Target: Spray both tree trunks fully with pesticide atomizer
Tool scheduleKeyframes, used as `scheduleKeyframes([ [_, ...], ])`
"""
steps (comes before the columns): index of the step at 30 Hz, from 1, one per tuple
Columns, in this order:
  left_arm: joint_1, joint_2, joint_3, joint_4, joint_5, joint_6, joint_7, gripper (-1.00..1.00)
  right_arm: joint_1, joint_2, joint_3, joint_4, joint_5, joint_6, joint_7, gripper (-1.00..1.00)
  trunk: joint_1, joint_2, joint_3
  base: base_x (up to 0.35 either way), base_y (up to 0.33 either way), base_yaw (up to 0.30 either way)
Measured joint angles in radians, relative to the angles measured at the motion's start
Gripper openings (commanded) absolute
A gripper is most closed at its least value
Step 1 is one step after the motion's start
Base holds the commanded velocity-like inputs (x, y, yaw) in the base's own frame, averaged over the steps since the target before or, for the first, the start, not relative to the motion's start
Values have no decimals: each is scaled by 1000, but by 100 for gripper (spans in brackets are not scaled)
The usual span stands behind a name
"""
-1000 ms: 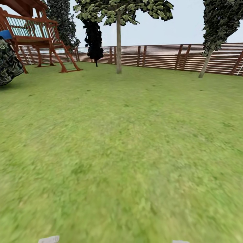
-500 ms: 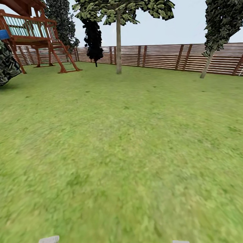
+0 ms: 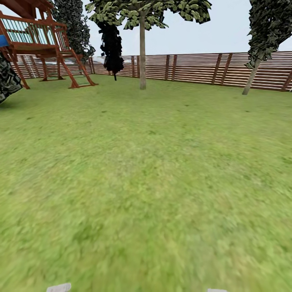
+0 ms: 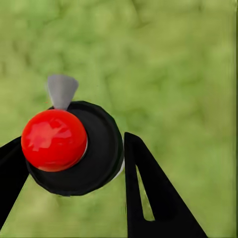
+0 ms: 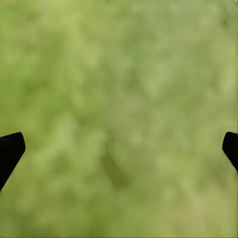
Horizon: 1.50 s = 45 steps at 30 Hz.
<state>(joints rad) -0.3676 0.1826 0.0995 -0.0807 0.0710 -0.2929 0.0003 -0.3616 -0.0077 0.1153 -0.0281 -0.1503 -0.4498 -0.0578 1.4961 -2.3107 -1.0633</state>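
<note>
In the left wrist view my left gripper (image 4: 74,151) is shut on the pesticide atomizer (image 4: 54,140), which has a red round cap, a black collar and a grey nozzle, and hangs over blurred green grass. My right gripper (image 5: 121,144) is open over grass, with its black fingertips (image 5: 11,146) wide apart and nothing between them. In the head view, far across the lawn (image 3: 146,182), one tree (image 3: 142,56) stands upright with a pale straight trunk before the fence. A second tree (image 3: 252,75), with a leaning trunk, stands at the far right. No white specks show on either trunk.
A brown slat fence (image 3: 194,69) closes the back of the lawn. A red-brown wooden play structure (image 3: 44,44) with a ladder stands at the far left, next to a dark bush (image 3: 6,81). A dark narrow shrub (image 3: 112,44) hangs by the fence.
The whole head view has shifted a little as the camera moves forward over the lawn. The bush and play structure slide left and the right tree slides right.
</note>
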Motion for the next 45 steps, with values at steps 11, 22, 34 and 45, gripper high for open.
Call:
scheduleKeyframes([
  [11,0,0,0,0,0,0,0,-100,0,0,0,0,0,0,0,100,0,0,0,337,0,0],
  [22,0,0,0,0,0,0,0,-100,0,0,0,0,0,0,0,100,0,0,0,337,0,0],
  [34,0,0,0,0,0,0,0,-100,0,0,0,0,0,0,0,100,0,0,0,337,0,0],
  [45,0,0,0,0,0,0,0,-100,0,0,0,0,0,0,0,100,0,0,0,337,0,0],
])
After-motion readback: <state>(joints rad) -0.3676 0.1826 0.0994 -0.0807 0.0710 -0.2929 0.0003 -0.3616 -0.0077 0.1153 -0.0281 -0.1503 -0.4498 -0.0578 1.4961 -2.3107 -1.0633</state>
